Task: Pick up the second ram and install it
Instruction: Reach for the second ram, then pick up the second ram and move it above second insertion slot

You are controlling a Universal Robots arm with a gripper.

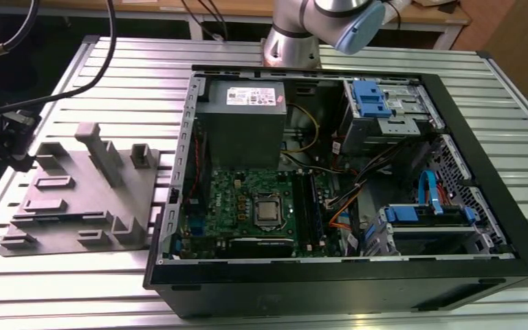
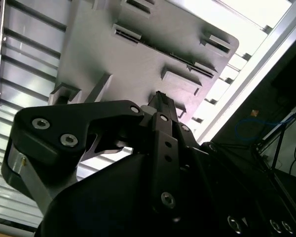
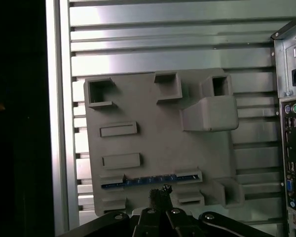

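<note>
In the first wrist view the second ram (image 3: 148, 180) shows as a thin blue edge standing in a long slot of the grey holder block (image 3: 158, 143). My gripper (image 3: 161, 191) hangs above the block, close beside the ram's middle, its two dark fingers pressed together with nothing between them. The second wrist view has the same shut fingertips (image 2: 159, 98) over the holder block (image 2: 138, 54). In the exterior view my gripper (image 1: 12, 134) is at the far left, above the outer edge of the holder block (image 1: 80, 196).
The open computer case (image 1: 484, 227) lies to the exterior view's right of the holder, with the motherboard (image 1: 245, 206), the grey power supply (image 1: 241, 117) and blue drive brackets (image 1: 372, 100) inside. The case's rear ports (image 3: 291, 148) border the holder. The ribbed metal table (image 1: 71, 275) ends just beyond the holder.
</note>
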